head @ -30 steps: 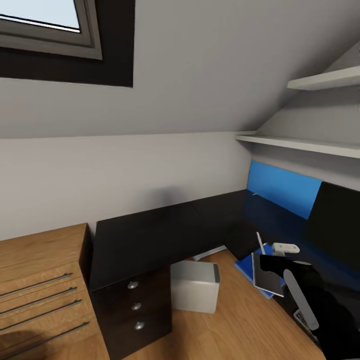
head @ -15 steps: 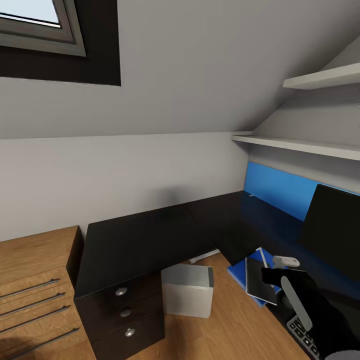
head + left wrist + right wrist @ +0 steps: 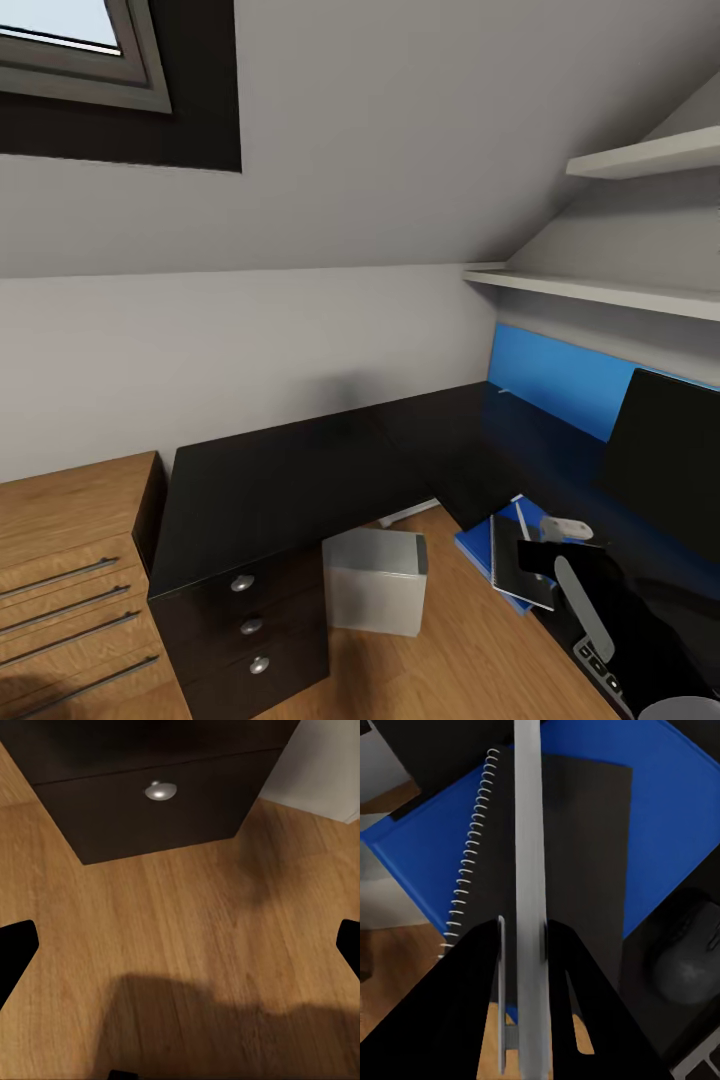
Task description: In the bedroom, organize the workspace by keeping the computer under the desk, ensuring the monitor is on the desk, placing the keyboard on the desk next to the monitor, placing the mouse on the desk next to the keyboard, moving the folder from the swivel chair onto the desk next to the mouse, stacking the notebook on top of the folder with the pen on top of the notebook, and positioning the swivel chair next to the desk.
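The monitor (image 3: 668,462) is cut off by the head view's edge, so its stem and base cannot be seen. Beside it, the keyboard (image 3: 598,668) is mostly covered by the right arm and cropped at the frame's edge. The notebook (image 3: 522,563) is partly hidden behind the right gripper (image 3: 556,540). In the right wrist view, the pen (image 3: 531,900) is blurred and its lower end is cropped; part of the mouse (image 3: 688,958) is cut off. The left gripper's fingertips (image 3: 15,952) are cropped.
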You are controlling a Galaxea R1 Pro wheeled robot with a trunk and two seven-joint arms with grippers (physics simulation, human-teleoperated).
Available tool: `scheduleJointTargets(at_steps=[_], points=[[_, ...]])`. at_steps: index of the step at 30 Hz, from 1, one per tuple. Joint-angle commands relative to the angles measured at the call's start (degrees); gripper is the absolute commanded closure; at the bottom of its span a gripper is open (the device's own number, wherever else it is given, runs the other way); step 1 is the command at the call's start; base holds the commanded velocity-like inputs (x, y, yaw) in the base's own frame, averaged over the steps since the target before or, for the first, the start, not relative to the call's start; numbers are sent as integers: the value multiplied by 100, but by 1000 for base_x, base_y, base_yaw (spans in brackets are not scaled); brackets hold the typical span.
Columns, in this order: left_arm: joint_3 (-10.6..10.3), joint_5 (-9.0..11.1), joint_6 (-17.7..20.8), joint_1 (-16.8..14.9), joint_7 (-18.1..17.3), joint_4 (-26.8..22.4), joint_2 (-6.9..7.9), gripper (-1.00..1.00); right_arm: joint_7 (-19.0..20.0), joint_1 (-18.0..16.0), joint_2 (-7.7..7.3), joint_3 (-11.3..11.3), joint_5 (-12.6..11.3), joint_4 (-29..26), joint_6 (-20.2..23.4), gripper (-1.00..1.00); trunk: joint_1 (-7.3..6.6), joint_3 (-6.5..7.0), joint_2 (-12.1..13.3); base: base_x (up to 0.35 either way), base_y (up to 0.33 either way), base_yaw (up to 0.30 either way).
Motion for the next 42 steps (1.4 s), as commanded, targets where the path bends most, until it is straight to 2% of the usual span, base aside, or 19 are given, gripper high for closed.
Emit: scheduleJointTargets(at_steps=[1,6,8,10,14,26,31,32,42], points=[[9,-19,36,1,4,-17,-5,-100,-51,-3,-3,9,-71,11,-13,100,1,-7,-5,0,0,0],[9,-19,36,1,4,-12,-5,-100,-49,-116,-2,9,-82,345,-308,100,1,-7,-5,0,0,0],[9,-19,36,1,4,-15,-5,-100,-40,-327,-5,9,-87,791,-538,100,1,-7,-5,0,0,0],[9,-19,36,1,4,-11,-5,-100,-37,-417,-8,9,-85,1001,-697,100,1,-7,-5,0,0,0],[9,-19,36,1,4,-12,-5,-100,-34,-482,-9,9,-83,1159,-912,100,1,-7,-5,0,0,0],[9,-21,36,1,4,-8,-8,-100,-36,-526,5,9,-75,1398,-1131,100,1,-7,-5,0,0,0],[9,-21,36,1,4,-7,-8,-100,-33,-653,104,13,-69,1732,-1391,100,1,-7,-5,0,0,0],[9,-21,36,1,4,-7,-7,-100,-32,-761,169,16,-42,2019,-1625,100,1,-7,-5,0,0,0],[9,-21,36,1,4,-7,-12,-100,-38,-834,208,18,36,2213,-1763,100,1,-7,-5,0,0,0]])
